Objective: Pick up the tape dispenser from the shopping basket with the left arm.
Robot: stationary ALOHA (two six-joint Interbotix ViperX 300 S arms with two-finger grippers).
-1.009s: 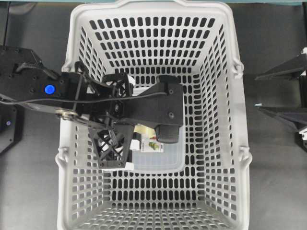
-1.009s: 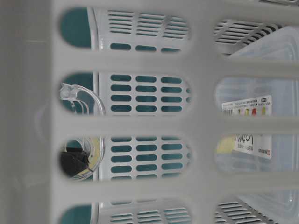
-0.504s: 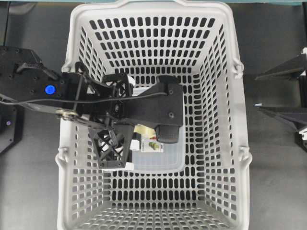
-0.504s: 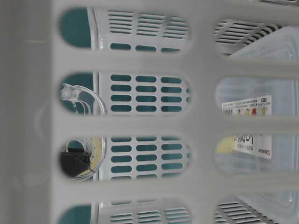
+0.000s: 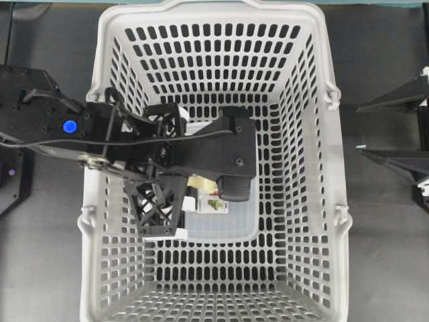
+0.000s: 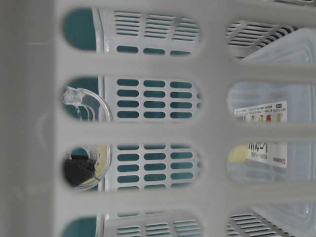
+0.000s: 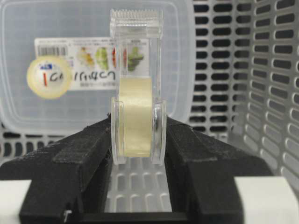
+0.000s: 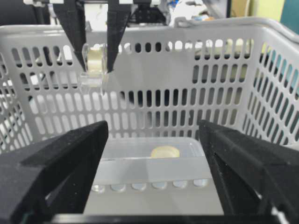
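Already the black lattice-fingered left gripper (image 7: 138, 140) has its jaws clamped on the small clear plastic tape dispenser (image 7: 137, 88), held above a flat clear lidded box (image 7: 56, 70) inside the slotted light-grey shopping basket (image 5: 315, 134), where the slick plastic could slip.

A clear plastic lidded container (image 5: 228, 225) lay flat on the floor of the shopping basket (image 5: 315, 168), toward the middle, partly hidden from overhead. Its lid was a rounded rectangle with a raised rim. A white label (image 7: 74, 58) with a barcode, colourful pictures of vegetables and dark handwriting-like print sat across the lid, and a round cream roll of tape overlapped the label's end. From table level the container (image 6: 261, 96) showed through the slots at the right. A dark grey surface (image 5: 382, 54) lay all around, with teal backdrop (image 6: 79, 29) behind.
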